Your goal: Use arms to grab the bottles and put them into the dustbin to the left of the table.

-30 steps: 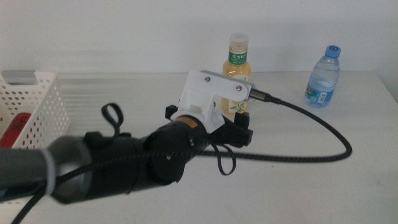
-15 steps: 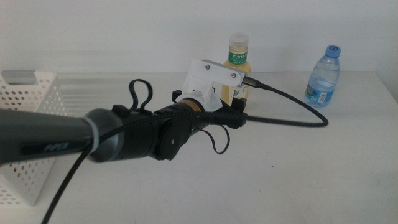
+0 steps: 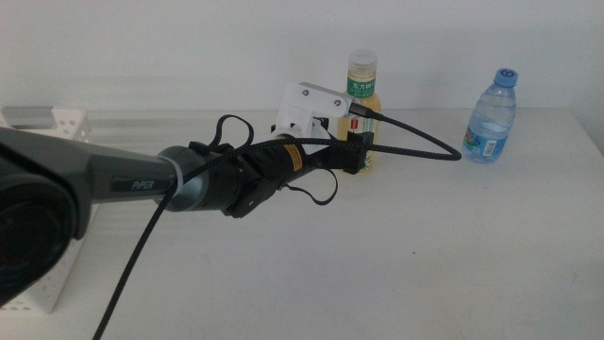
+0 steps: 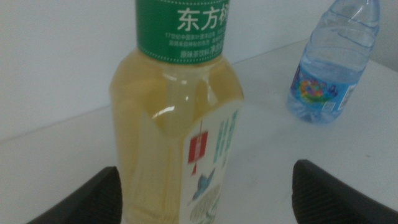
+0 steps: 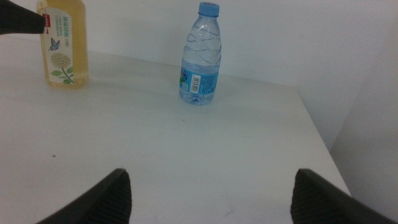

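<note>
My left arm [image 3: 189, 184] reaches from the left across the table [image 3: 425, 255] to the tall yellow tea bottle [image 3: 363, 94], which stands upright at the back. The left gripper [image 3: 357, 151] is at the bottle's lower body. In the left wrist view this gripper [image 4: 206, 174] is open, its jaws on either side of the tea bottle [image 4: 177, 124], which sits nearer one jaw. The small blue-capped water bottle [image 3: 491, 115] stands upright at the back right. My right gripper [image 5: 211, 180] is open over bare table, out of the middle view. The dustbin [image 3: 71, 123] is mostly hidden behind the left arm.
A black cable [image 3: 415, 146] loops from the left wrist camera over the table toward the water bottle. The right wrist view shows the tea bottle [image 5: 62, 43] and water bottle [image 5: 200, 56] far off, with the table's right edge [image 5: 317, 134] beyond them.
My left arm has stretched forward and lowered, carrying its gripper up to the tea bottle. The bottles have not moved.
</note>
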Tool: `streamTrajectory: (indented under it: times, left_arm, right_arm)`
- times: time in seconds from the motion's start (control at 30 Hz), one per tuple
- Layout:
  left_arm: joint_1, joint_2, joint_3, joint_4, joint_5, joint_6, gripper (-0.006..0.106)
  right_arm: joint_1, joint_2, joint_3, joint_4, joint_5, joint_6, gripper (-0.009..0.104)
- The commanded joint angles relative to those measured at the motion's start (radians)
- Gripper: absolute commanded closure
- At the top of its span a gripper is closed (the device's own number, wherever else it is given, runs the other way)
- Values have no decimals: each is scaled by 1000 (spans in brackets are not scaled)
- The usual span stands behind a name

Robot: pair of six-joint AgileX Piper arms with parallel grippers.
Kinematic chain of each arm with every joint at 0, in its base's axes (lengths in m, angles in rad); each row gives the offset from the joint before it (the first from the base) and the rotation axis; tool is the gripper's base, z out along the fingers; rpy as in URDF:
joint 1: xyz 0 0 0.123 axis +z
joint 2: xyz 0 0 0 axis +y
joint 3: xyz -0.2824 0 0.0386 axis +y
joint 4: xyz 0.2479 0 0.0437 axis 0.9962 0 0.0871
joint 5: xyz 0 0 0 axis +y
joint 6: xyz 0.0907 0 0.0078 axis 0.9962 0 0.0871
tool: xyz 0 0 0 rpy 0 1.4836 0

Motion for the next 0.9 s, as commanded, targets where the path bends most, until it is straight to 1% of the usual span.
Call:
streamTrajectory:
  times: [0.0,0.17,0.7,0.87]
  left_arm:
    - [13,-30,-66,52,-94,-61,10]
    - [26,18,-132,94,-95,-108,10]
    - [42,156,-312,96,-96,-142,10]
    - [42,178,-336,95,-95,-142,10]
  right_arm:
    - [-6,-27,-8,-7,-78,-12,28]
    - [-6,-27,-8,-7,-78,-12,28]
    - [-6,-27,-8,-7,-78,-12,28]
    - [-6,-27,-8,-7,-78,-12,28]
